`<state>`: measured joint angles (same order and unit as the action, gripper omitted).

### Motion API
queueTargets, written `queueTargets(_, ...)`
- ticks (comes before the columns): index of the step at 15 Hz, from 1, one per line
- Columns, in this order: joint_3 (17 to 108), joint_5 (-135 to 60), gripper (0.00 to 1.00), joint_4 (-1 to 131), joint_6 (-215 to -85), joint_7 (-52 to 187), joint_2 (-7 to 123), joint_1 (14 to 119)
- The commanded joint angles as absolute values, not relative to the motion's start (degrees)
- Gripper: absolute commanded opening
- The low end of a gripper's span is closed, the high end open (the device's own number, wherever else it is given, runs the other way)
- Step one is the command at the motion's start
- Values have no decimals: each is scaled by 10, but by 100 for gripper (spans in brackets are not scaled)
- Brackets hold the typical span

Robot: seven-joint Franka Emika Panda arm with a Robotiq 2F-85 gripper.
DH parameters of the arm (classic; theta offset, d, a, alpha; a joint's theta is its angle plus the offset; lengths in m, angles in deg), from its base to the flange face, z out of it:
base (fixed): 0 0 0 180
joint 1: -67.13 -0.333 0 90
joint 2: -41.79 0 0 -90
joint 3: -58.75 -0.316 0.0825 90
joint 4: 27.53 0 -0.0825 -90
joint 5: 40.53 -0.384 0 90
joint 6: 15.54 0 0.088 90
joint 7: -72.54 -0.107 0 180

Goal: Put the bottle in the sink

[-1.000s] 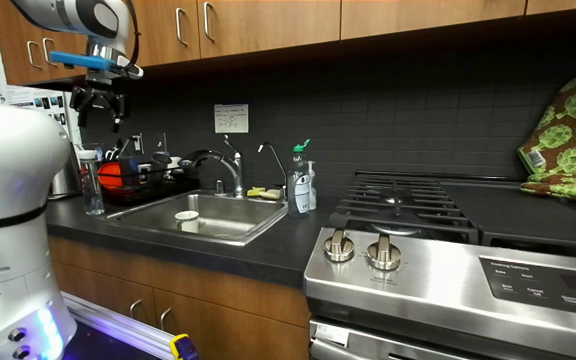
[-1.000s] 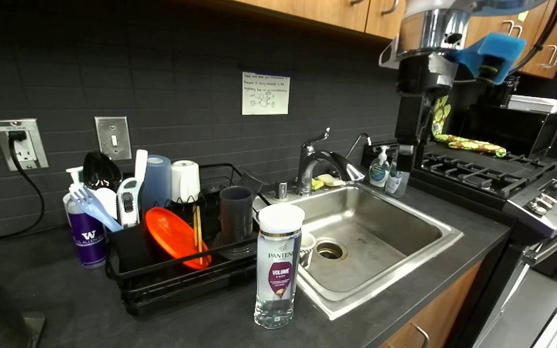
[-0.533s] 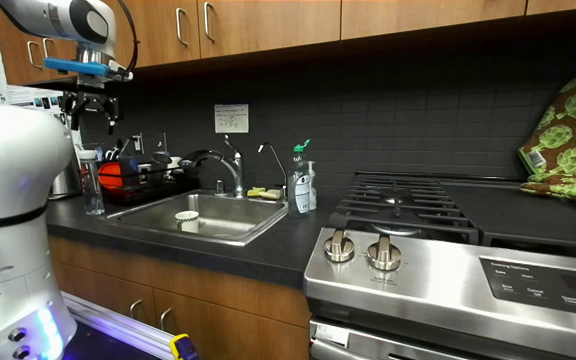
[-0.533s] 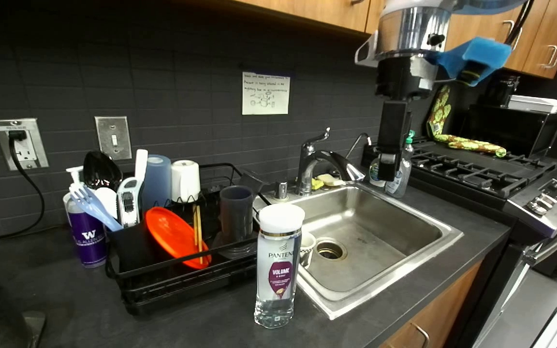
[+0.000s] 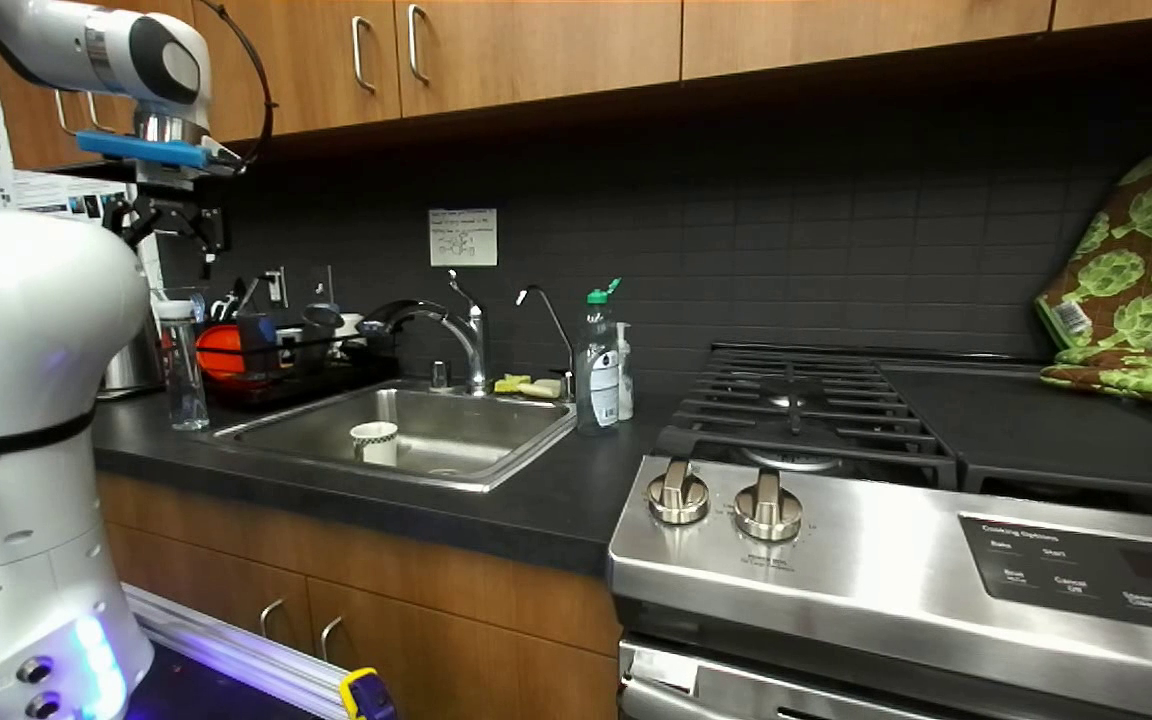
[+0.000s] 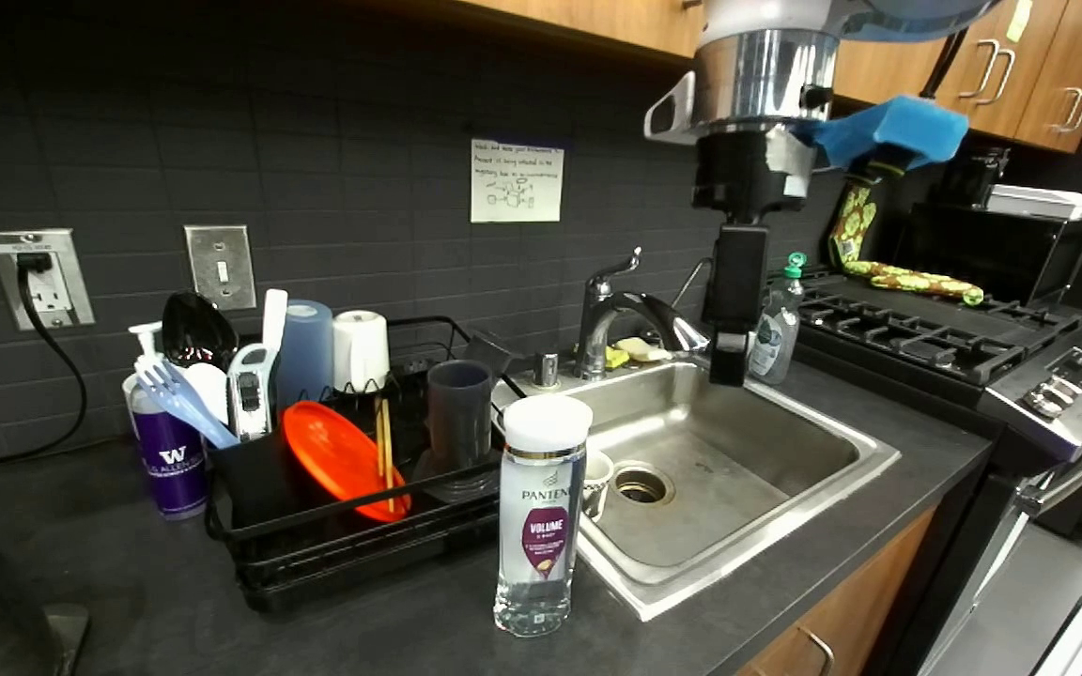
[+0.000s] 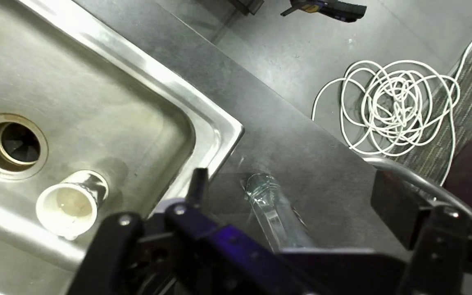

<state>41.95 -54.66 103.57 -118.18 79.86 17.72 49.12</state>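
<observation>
Black two-finger gripper [image 7: 297, 196], jaws spread wide, holding nothing
In an exterior view, the slim, clear, white-capped bottle [image 6: 538, 526] stands upright on the dark countertop [image 6: 400, 615]; the rectangular stainless-steel sink [image 6: 738, 498] lies at its two o'clock, a white cup [image 6: 596, 471] inside; the gripper hangs toward one o'clock.

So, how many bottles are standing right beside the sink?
3: the clear white-capped bottle by the dish rack, then, towards the stove, the green-topped bottle and a pump bottle partly hidden behind it in an exterior view. Others could be hidden.
</observation>
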Motion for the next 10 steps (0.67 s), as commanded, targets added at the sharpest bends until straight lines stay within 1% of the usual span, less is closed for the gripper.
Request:
queueTargets(1,420,-545,100,1011,-1182,825,199,474)
queueTargets(5,413,-536,100,999,-1190,857,221,462)
queueTargets(10,397,-508,100,984,-1232,868,257,460)
